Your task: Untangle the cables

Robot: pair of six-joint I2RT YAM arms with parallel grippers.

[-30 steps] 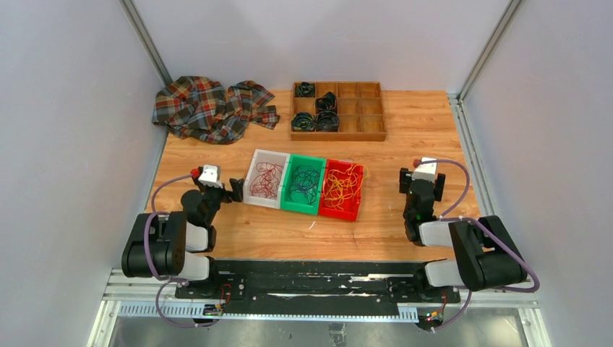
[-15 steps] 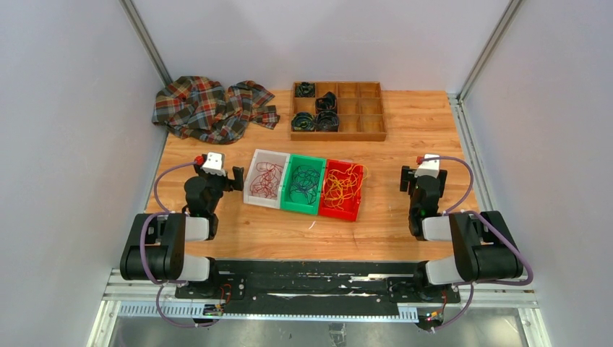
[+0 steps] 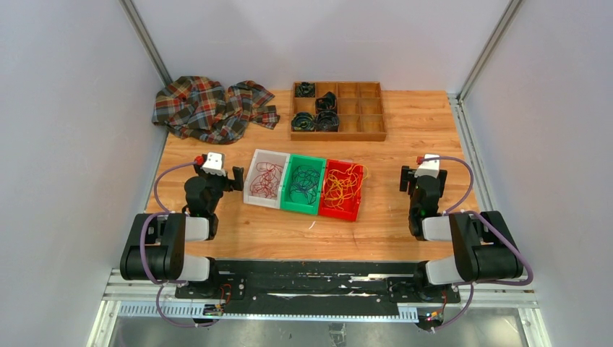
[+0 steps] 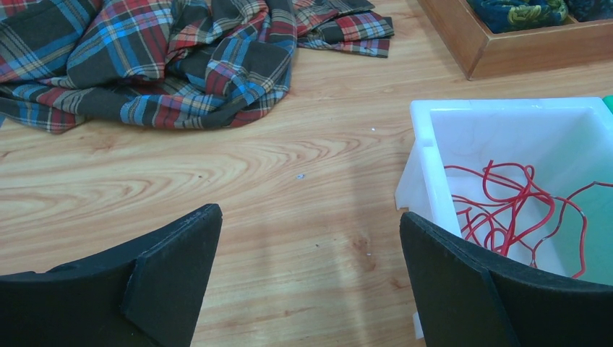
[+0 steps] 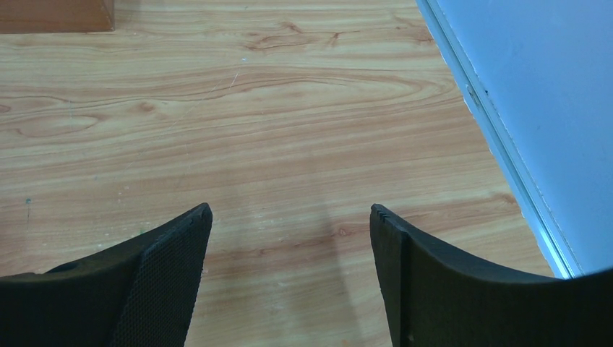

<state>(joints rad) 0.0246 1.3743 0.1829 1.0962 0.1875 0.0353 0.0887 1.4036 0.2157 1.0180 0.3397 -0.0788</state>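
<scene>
right jaws spread wide, wooden table [image 5: 275, 123], blue wall [image 5: 538, 87]

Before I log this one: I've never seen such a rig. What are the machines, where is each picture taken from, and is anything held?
Two robot arms are bolted at a wooden table's near edge. The overhead picture looks down from behind the left arm and right arm. The other two come from wrist cameras; the black wedges at the bottom are each arm's own jaws. Both pairs stand wide open, holding nothing. Mid-table sit a white bin of red cables, a green bin of dark cables and a red bin of yellow cables. Farther back lie a plaid cloth and a wooden tray with black coils.
</scene>
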